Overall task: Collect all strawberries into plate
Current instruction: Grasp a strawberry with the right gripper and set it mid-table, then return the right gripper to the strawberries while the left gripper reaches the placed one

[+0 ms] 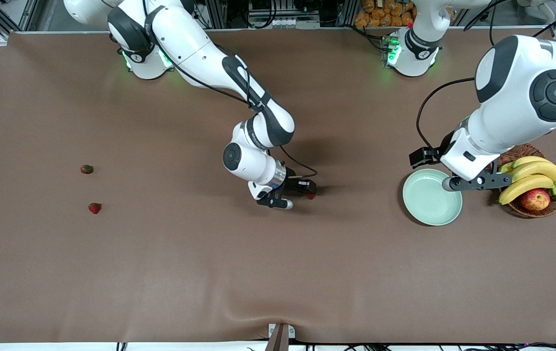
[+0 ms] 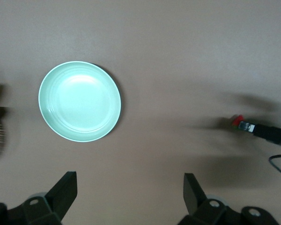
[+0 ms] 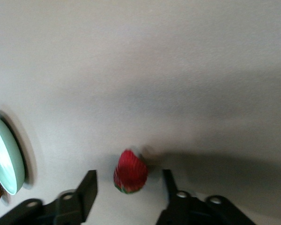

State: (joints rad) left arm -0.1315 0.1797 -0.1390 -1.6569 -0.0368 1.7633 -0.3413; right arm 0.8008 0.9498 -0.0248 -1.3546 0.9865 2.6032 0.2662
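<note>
Right gripper first, in the front view: it reaches low over the middle of the table, a little toward 3 o'clock from the centre of the cloth. A strawberry shows as a red dot at its fingertips. Whether that berry rests on the cloth cannot be told from here. At 9 o'clock on the table, well apart from the gripper, lie the second strawberry and the third strawberry, the third one nearer to the front camera. The plate sits at 3 o'clock with nothing in it. The left gripper waits above the table at the plate's 12 o'clock rim. A wicker basket holds bananas and an apple.

Left wrist view: the left gripper has its two dark fingers spread wide, with bare cloth between them. The plate lies below it, with nothing in it. Farther off, the right gripper shows the strawberry at its tip.

Right wrist view: the right gripper has its jaws parted. The strawberry stands between its fingers, red tip pointing away and green cap toward the camera. A gap shows on either side, so neither finger presses it. An edge of the plate shows well apart from the berry.
</note>
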